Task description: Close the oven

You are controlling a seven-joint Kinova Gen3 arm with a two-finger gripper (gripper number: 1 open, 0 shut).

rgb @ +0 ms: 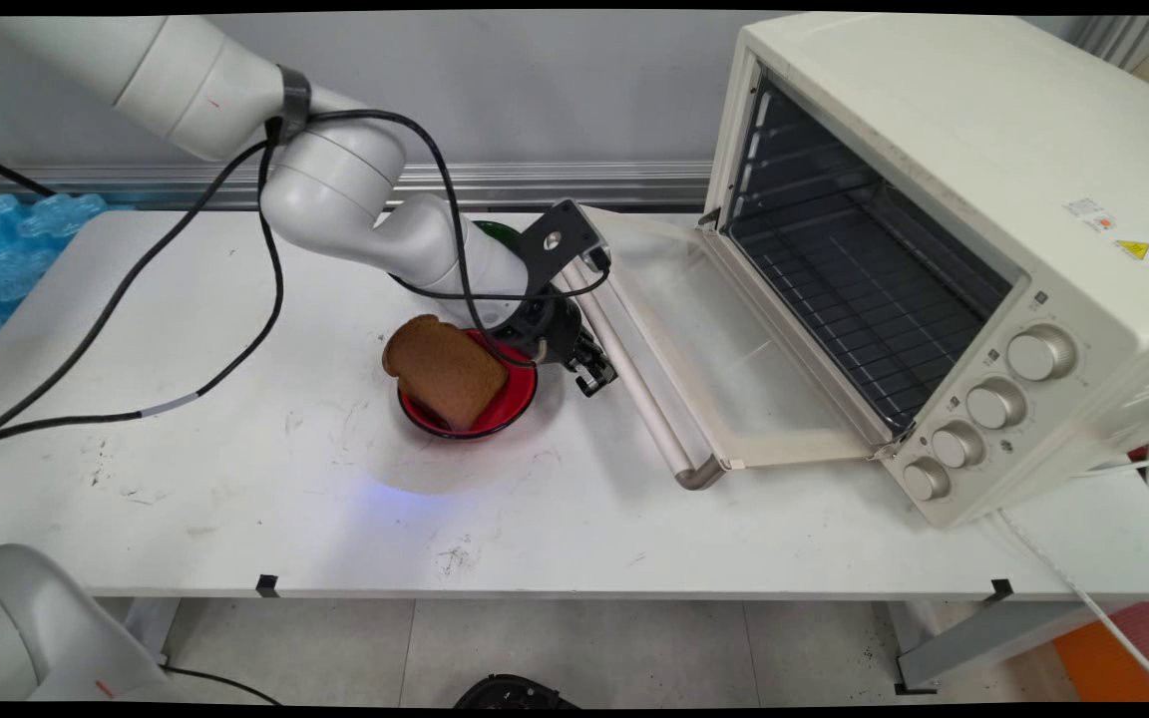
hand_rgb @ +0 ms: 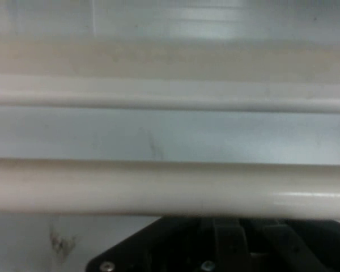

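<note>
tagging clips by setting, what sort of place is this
Probably a robotics lab staged as a kitchen: a toaster oven with its door open, bread in a red bowl, all on a scuffed white table.

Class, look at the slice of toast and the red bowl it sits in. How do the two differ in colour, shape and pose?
The toast is brown; the bowl is red with a dark rim. The toast is a flat, roughly square slab with a rounded top; the bowl is round and shallow. The toast stands tilted on edge, leaning over the bowl's left side; the bowl sits flat on the table. Both lie just left of the gripper and the oven's open door.
</note>
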